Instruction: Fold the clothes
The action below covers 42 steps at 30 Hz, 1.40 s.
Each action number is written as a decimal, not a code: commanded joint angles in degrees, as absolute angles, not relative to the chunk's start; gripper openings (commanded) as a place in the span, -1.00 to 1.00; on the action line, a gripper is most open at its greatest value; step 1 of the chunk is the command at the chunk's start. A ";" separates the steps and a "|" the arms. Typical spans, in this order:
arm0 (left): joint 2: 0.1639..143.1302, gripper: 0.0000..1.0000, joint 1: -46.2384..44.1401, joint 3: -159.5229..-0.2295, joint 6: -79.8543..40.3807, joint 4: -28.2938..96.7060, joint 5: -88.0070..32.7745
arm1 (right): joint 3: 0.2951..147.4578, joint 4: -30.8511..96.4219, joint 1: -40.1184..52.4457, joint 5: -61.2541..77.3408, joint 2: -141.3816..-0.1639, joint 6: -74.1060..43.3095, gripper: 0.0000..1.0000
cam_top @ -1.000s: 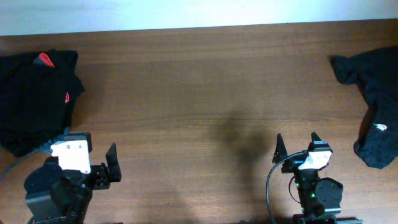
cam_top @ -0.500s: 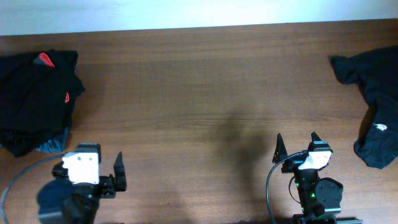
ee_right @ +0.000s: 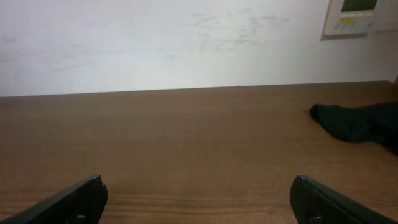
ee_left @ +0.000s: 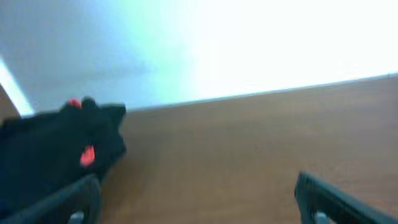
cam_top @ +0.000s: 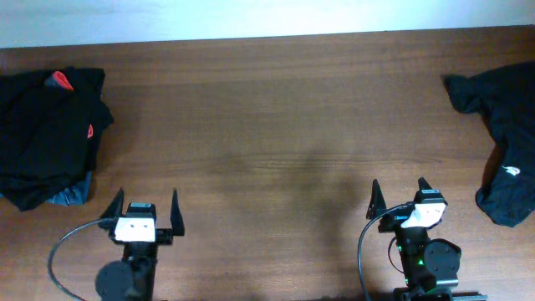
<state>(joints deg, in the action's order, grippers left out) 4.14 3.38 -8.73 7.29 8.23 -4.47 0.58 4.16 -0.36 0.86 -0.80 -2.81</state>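
A folded black garment pile with red marks (cam_top: pixel 46 134) lies at the table's left edge; it shows in the left wrist view (ee_left: pixel 59 155) too. A crumpled black garment (cam_top: pixel 501 150) lies at the right edge, and its tip shows in the right wrist view (ee_right: pixel 357 121). My left gripper (cam_top: pixel 142 211) is open and empty near the front edge, right of the pile. My right gripper (cam_top: pixel 398 197) is open and empty near the front edge, left of the crumpled garment.
The brown wooden table (cam_top: pixel 276 125) runs to a white wall at the back. A grey cable (cam_top: pixel 63 255) loops beside the left arm. A wall panel (ee_right: pixel 360 15) shows at the upper right of the right wrist view.
My left arm has swung right and back from the black pile and now points straight ahead. The right arm has not moved.
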 commanded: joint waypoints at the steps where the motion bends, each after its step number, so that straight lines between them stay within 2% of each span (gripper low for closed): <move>1: 1.10 0.99 3.14 -1.56 6.00 -0.58 -5.13 | 0.32 4.49 -0.78 0.36 -0.32 -3.07 0.97; 6: 0.25 0.98 2.90 -0.54 5.43 4.51 -4.60 | 0.32 4.49 -0.78 0.36 -0.32 -3.07 0.97; 14: 0.27 0.98 0.14 -0.54 5.45 4.34 -4.10 | 0.32 4.49 -0.78 0.36 -0.32 -3.07 0.97; 42: 0.30 0.98 0.14 -0.54 5.45 4.34 -4.08 | 0.32 4.49 -0.78 0.36 -0.32 -3.07 0.97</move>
<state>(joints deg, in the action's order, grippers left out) 0.82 0.38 -0.89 6.22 4.27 -4.25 0.58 4.16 -0.36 0.86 -0.80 -2.85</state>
